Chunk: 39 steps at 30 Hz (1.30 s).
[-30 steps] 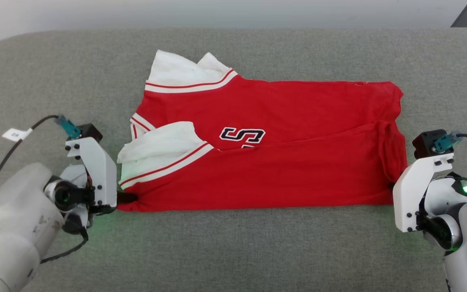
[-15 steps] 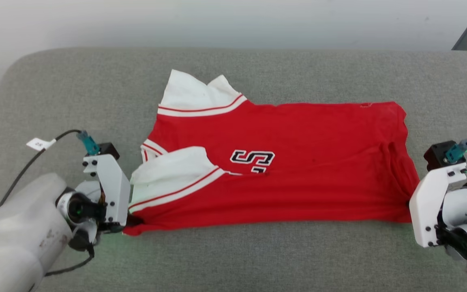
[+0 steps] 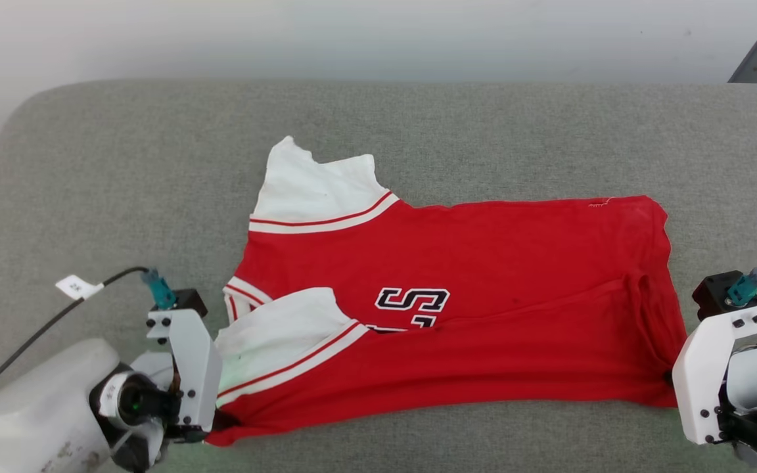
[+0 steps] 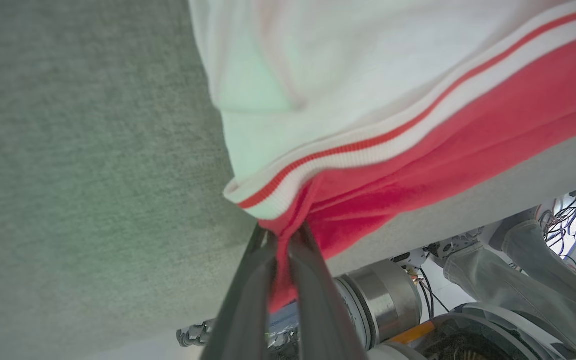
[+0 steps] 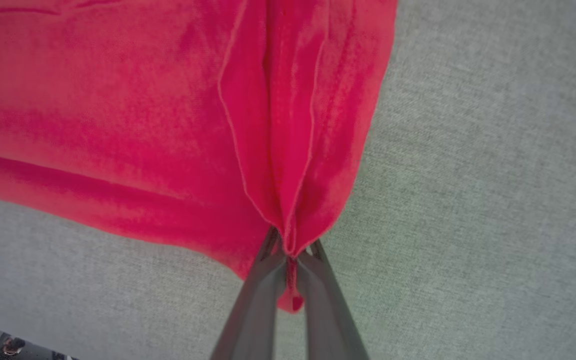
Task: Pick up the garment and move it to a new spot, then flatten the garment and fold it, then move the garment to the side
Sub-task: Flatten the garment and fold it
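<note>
We are gripping the garment (image 3: pixel 457 309) at both ends of its near edge. Our left fingers (image 4: pixel 245 300) are clenched on the red hem just under the striped sleeve band and our right fingers (image 5: pixel 258 300) on a gathered red corner, with the shirt lying stretched between them on the bench (image 3: pixel 122 164). We are judging it flattened and partly folded, with the move aside not yet made. The head view is showing the whole shirt and its black patch (image 3: pixel 412 307), while the wrist views are showing cloth pinched between the fingertips.
</note>
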{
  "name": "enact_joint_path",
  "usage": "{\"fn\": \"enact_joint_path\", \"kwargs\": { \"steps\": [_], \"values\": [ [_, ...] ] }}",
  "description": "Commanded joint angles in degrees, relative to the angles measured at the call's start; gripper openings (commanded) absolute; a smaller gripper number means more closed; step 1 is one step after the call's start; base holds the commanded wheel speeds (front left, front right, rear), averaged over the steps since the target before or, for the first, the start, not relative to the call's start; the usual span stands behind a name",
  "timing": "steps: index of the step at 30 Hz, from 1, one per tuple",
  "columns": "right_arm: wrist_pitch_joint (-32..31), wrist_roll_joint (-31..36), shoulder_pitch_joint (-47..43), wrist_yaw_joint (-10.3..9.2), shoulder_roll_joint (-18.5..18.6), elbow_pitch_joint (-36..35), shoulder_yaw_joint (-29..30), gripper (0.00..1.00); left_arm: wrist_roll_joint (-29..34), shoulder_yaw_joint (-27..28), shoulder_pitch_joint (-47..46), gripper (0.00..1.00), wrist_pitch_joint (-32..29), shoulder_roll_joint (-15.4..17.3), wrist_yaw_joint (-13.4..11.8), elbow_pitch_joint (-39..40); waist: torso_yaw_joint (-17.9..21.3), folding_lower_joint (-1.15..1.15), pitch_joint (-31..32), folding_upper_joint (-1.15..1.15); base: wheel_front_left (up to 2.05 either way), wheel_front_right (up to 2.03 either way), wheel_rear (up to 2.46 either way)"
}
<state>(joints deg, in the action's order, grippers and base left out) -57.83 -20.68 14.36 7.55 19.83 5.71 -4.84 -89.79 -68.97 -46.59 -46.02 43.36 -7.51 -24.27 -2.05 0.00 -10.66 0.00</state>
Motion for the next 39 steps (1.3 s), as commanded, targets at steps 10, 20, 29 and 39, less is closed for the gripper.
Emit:
{"fn": "enact_joint_path", "kwargs": {
  "steps": [10,20,29,39],
  "values": [
    [1.96,0.37,-0.15,-0.12,-1.29,0.29,-0.6,0.47,-0.29,0.35,2.64,1.0,1.68,2.12,-3.0,3.73,1.14,0.0,-0.54,0.0,0.0,0.0,0.0],
    [5.76,0.85,0.96,-0.12,-2.44,-0.91,1.22,1.0,1.54,1.55,-2.23,1.0,-0.19,5.26,-5.5,8.19,1.57,0.0,0.35,0.0,0.0,0.0,0.0],
    [20.01,3.87,3.68,-0.12,-4.99,-4.46,2.23,1.0,4.28,5.79,-10.17,1.0,2.37,7.11,-5.13,8.73,3.85,0.0,-0.79,0.0,0.0,0.0,0.0],
    [46.56,9.36,8.78,-0.12,-8.86,-1.86,-0.65,1.0,13.51,8.54,-18.38,1.0,15.98,3.3,3.49,-3.45,8.78,0.0,-4.05,0.0,0.0,0.0,0.0]
  ]
}}
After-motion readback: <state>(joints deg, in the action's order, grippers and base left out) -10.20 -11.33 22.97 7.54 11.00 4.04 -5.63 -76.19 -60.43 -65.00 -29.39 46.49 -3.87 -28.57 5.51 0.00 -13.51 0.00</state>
